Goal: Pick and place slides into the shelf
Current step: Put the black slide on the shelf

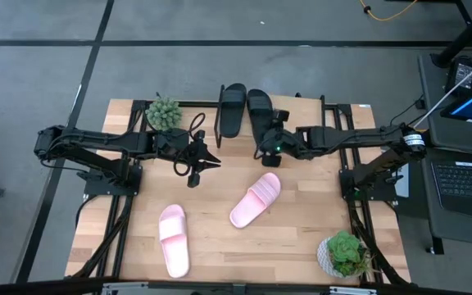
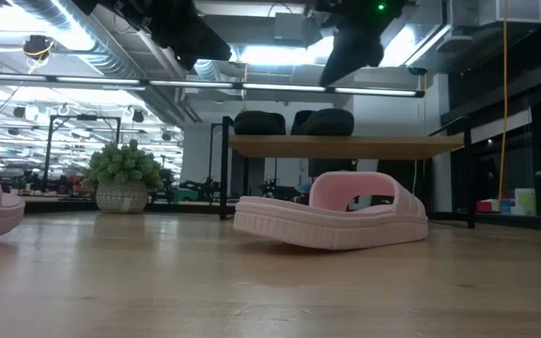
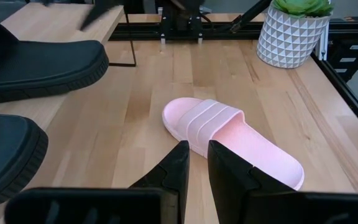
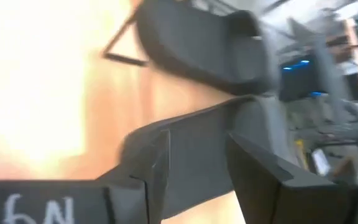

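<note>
Two black slides (image 1: 234, 111) (image 1: 260, 115) lie side by side on the shelf (image 2: 346, 145) at the table's far edge, soles down on its plank. One pink slide (image 1: 256, 199) rests on the tabletop near the middle, the other pink slide (image 1: 173, 239) nearer the front left. My right gripper (image 1: 267, 154) hovers open over the near end of the right black slide (image 4: 210, 155); the low view shows it clear above the slide. My left gripper (image 1: 199, 164) waits left of centre, its fingers (image 3: 179, 168) a narrow gap apart, pointing toward the middle pink slide (image 3: 229, 137).
A small green plant (image 1: 164, 113) stands left of the shelf, and a potted plant in a white pot (image 1: 342, 252) sits at the front right corner. Bare wood lies between the two pink slides and in front of the shelf.
</note>
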